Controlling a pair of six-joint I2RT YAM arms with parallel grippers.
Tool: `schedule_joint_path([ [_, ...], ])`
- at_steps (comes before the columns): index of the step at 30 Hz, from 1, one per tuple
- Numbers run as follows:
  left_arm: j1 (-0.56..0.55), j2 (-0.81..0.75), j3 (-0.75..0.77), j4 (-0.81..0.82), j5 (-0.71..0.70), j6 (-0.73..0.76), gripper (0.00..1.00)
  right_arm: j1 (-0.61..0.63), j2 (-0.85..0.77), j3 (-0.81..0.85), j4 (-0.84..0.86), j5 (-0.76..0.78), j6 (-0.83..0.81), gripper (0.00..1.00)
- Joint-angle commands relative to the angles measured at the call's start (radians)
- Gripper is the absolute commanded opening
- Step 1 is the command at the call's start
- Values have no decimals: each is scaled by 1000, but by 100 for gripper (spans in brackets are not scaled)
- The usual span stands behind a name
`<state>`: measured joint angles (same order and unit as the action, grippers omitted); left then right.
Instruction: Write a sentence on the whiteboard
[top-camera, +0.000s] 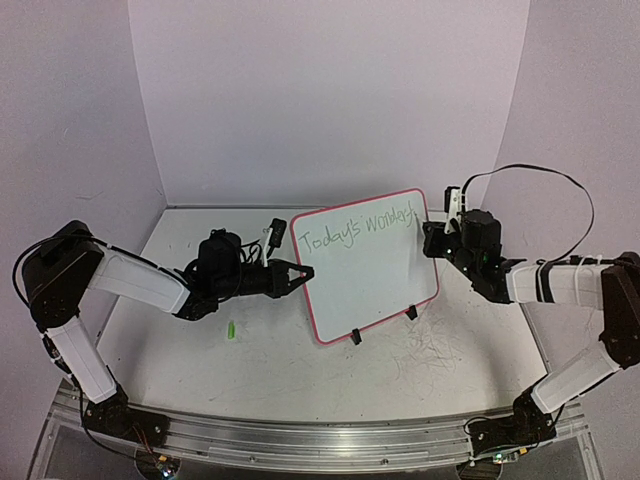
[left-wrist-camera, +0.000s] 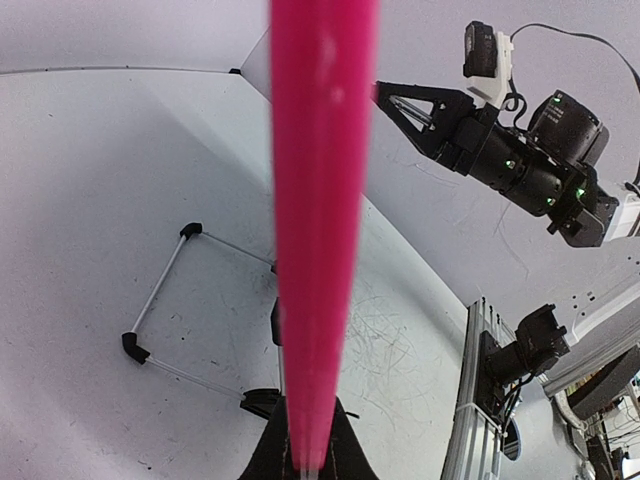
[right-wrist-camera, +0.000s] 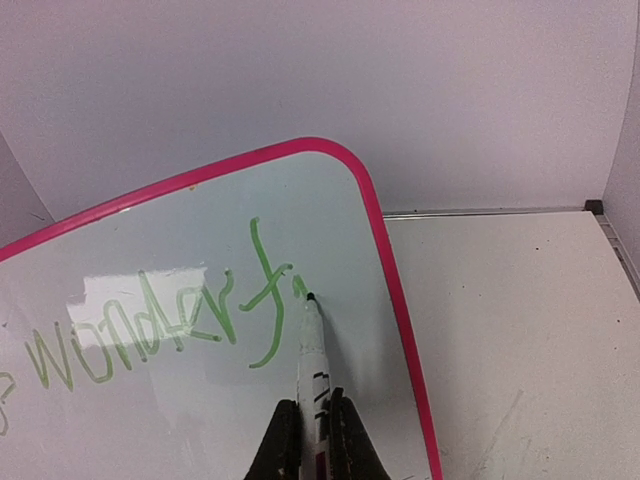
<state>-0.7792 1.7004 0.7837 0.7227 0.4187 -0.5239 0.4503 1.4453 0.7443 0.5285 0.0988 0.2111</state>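
Note:
The whiteboard (top-camera: 365, 265) stands tilted on black clip feet at the table's middle, with a red-pink rim. Green writing (top-camera: 355, 232) reads "Today's wonderf" in one slanting line. My left gripper (top-camera: 300, 272) is shut on the board's left edge; in the left wrist view the pink rim (left-wrist-camera: 320, 200) runs up from the jaws. My right gripper (top-camera: 432, 232) is shut on a white marker (right-wrist-camera: 315, 365), whose tip touches the board just right of the "f" (right-wrist-camera: 262, 295), near the board's top right corner (right-wrist-camera: 350, 165).
A small green marker cap (top-camera: 231, 329) lies on the table left of the board. The grey tabletop (top-camera: 440, 350) is scribbled in front of the board. White walls close the back and sides. A metal rail (top-camera: 320, 440) runs along the near edge.

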Motion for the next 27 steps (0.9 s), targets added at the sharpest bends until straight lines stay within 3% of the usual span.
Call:
schedule_joint_path([
  [1, 1, -52, -10, 3, 21, 15, 0, -3, 20, 64, 17, 29, -1, 0],
  [27, 1, -54, -15, 4, 14, 16, 0, -3, -37, 7, 10, 39, 5, 0],
])
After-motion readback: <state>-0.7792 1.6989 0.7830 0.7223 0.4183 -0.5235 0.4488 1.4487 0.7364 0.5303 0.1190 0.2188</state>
